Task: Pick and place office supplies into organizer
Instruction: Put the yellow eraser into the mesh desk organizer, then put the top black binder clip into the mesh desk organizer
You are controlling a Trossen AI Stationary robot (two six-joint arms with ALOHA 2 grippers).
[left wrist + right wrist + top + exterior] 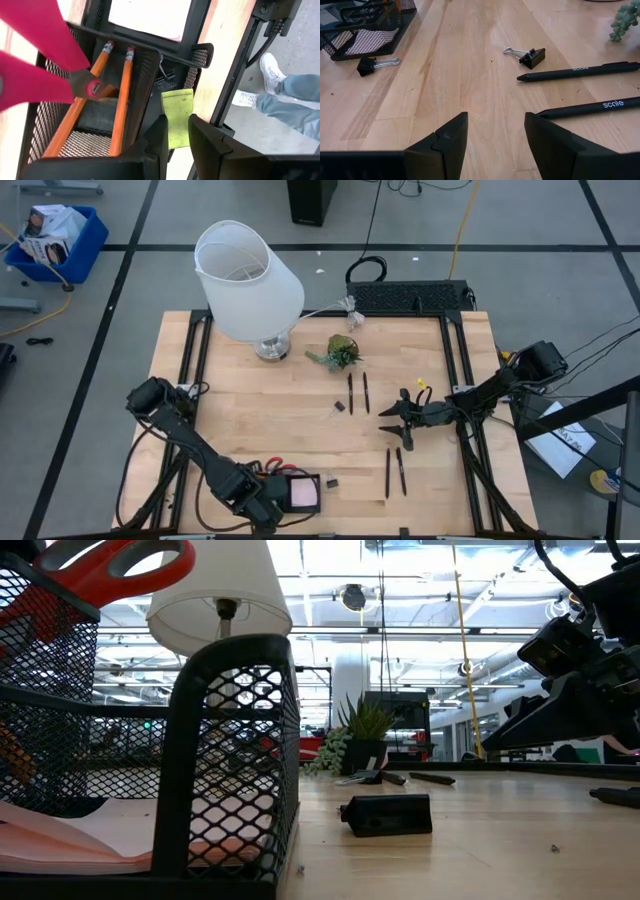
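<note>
The black mesh organizer [322, 480] sits at the table's near edge. It holds the pink sticky pad [302, 494], red-handled scissors [35, 65], two orange pencils [122, 100] and a black clip [165, 75]. My left gripper [177, 135] hovers over it, shut on a yellow-green piece [177, 112]. My right gripper [495, 135] is open low over bare wood right of centre [398, 417]. Ahead of it lie two black pens [580, 72] and a clip [532, 56]. Another clip [367, 65] lies beside the organizer. Two more pens [395, 472] lie nearer the near edge. My left gripper has the yellow-green piece's near end [179, 142] between its two fingers, which meet its side edges from above, slanting down. The flat face is turned toward the wrist camera. Its free end reaches over the organizer's narrow compartment [172, 80]; whether it rests there, I cannot tell.
A white lamp [248, 280] stands at the far left, a small plant [340, 352] beside it. A black keyboard-like box [410, 297] lies at the far edge. A person's legs and shoe [272, 70] stand beyond the near edge. Bare wood lies mid-table.
</note>
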